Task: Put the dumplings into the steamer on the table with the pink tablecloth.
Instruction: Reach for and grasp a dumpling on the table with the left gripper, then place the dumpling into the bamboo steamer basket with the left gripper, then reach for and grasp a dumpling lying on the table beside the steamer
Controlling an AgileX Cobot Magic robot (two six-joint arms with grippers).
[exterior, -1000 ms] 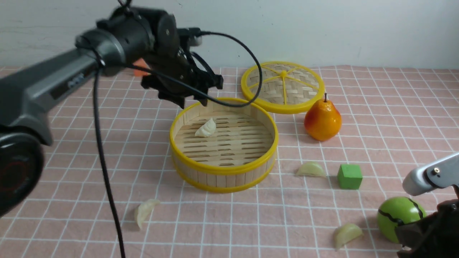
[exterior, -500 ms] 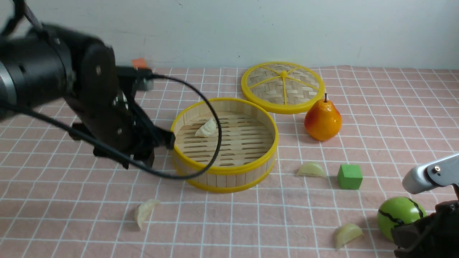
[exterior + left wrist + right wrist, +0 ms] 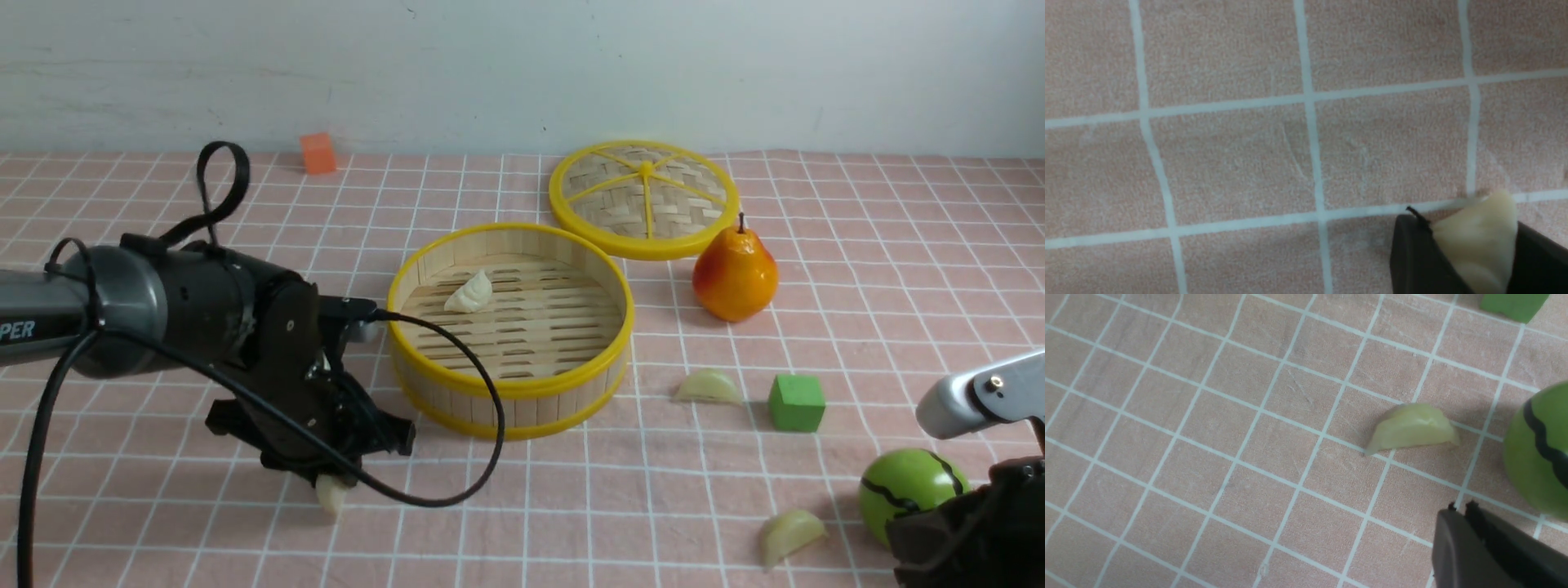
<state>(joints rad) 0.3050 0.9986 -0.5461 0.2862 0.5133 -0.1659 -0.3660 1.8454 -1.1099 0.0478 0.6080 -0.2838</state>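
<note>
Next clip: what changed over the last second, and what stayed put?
The left gripper swung from above the far rim of the steamer down to the near left and now pinches the near-left dumpling, still on the pink tablecloth. Unchanged: the dumpling inside the steamer, the dumpling beside the green cube, the dumpling beside the green ball, the shut right gripper.

text: "PER", white letters | on: left arm, grey link | cut off at front view's edge

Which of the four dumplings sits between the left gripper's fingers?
The left-front dumpling, under the left gripper. One lies inside the steamer; two lie free on the cloth at right.
</note>
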